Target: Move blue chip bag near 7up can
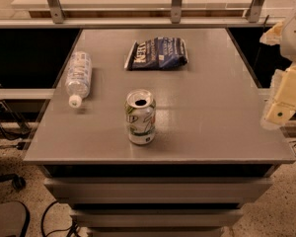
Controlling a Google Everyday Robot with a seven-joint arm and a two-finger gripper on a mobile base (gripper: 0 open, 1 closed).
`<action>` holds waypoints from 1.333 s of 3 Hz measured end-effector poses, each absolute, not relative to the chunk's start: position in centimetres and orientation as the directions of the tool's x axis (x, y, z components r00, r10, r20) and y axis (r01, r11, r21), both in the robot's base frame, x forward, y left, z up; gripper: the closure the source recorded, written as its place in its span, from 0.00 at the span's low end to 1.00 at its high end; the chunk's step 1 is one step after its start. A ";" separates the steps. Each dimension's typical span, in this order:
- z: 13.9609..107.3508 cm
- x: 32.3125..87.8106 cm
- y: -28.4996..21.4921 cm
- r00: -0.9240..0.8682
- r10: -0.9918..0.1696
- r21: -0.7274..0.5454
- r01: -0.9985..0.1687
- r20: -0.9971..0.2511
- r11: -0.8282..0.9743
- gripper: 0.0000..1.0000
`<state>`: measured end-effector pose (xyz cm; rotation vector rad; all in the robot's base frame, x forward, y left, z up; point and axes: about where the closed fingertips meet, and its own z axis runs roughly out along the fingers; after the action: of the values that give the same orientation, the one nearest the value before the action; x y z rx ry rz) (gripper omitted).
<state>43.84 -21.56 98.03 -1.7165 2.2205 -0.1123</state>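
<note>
The blue chip bag (158, 54) lies flat at the back middle of the grey table (212, 112), dark navy with white lettering and a white left edge. The 7up can (140, 116) stands upright near the front middle, white-silver with green markings and an opened top. A stretch of bare table separates the bag from the can. My gripper (281, 102) is at the right edge of the view, cream-coloured, beside and off the table's right side, far from both things.
A clear plastic water bottle (78, 77) with a white cap lies on its side near the table's left edge. A metal rail and glass partition (172, 4) run behind the table. Drawers sit below the tabletop; cables lie on the floor.
</note>
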 end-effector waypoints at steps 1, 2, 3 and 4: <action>98.1 44.3 -21.3 -0.225 -0.951 -0.263 -0.924 -0.214 0.278 0.00; 98.0 46.5 -20.5 -0.225 -0.947 -0.262 -0.922 -0.230 0.284 0.00; 98.3 49.9 -18.7 -0.179 -0.954 -0.283 -0.927 -0.243 0.246 0.00; 98.5 54.1 -16.3 -0.084 -0.967 -0.314 -0.936 -0.241 0.159 0.00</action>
<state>54.08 -16.30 98.51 -1.8107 2.0565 -0.1092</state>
